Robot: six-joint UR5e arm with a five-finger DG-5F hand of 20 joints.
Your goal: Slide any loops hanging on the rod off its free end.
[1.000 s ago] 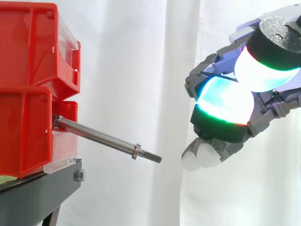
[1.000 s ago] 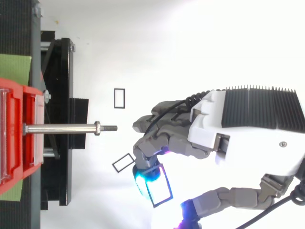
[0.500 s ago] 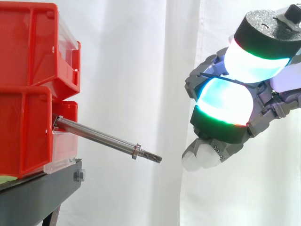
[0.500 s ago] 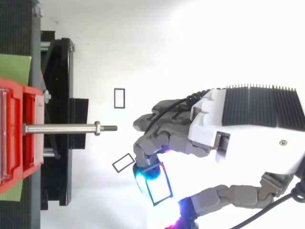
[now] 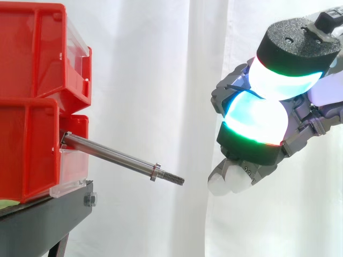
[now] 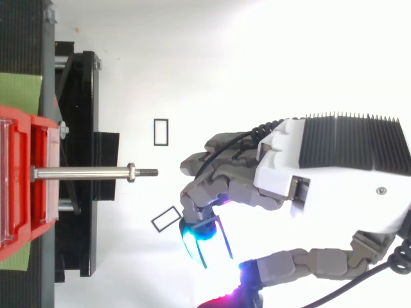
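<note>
The bare steel rod [image 5: 112, 156] juts from the stacked red plastic bins [image 5: 32, 107], and no loop hangs on it. The robot hand [image 6: 334, 167] has a thin rectangular loop between its fingertips and hangs apart from the threaded tip. I'd simply keep it clear.

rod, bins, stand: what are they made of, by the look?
Rod: likely polished steel; bright streaks along it, threaded tip.
Bins: glossy red plastic, probably moulded, with clear front panels.
Stand: dark, matte, likely painted metal; a bolt shows at its corner.
</note>
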